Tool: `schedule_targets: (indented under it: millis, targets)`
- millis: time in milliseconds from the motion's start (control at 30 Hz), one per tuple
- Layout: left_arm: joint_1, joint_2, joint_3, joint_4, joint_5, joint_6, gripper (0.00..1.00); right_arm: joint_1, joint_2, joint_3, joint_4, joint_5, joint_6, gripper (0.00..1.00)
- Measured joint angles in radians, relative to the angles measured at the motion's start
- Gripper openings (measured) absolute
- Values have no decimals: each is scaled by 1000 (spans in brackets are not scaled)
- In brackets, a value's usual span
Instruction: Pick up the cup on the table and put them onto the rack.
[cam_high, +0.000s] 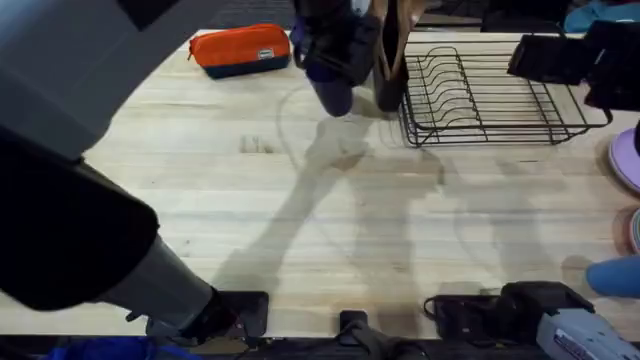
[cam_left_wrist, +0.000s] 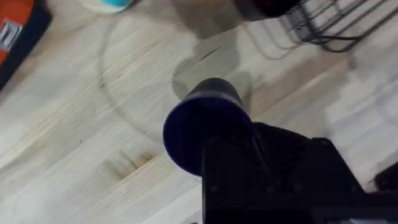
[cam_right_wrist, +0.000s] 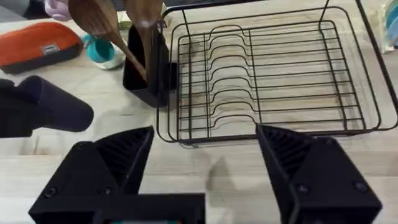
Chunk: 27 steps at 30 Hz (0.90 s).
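Observation:
The dark navy cup (cam_high: 332, 92) hangs above the table (cam_high: 300, 220), just left of the black wire rack (cam_high: 490, 95), with my left gripper (cam_high: 335, 50) shut on it. In the left wrist view the cup (cam_left_wrist: 208, 121) hangs roughly upright between my fingers, and its shadow falls on the wood below. In the right wrist view the cup (cam_right_wrist: 62, 111) is left of the rack (cam_right_wrist: 273, 81). My right gripper (cam_right_wrist: 205, 134) is open and holds nothing, in front of the rack's near edge; from overhead it (cam_high: 540, 58) shows over the rack's right end.
A dark utensil holder (cam_right_wrist: 146, 68) with wooden spoons stands against the rack's left side, close to the cup. An orange pouch (cam_high: 240, 48) lies at the back left, a teal mug (cam_right_wrist: 102, 53) beside it. Plates (cam_high: 628, 160) sit at the right edge.

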Motion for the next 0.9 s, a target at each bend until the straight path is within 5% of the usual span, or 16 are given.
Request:
schedule_targets:
  millis: [533, 900]
  targets:
    - [-252, 0, 61, 135, -2, 172, 39, 0, 0, 0, -74, 0, -12, 997]
    - [-282, 1, 61, 295, -3, 199, 40, 0, 0, 0, -92, 1, -35, 996]
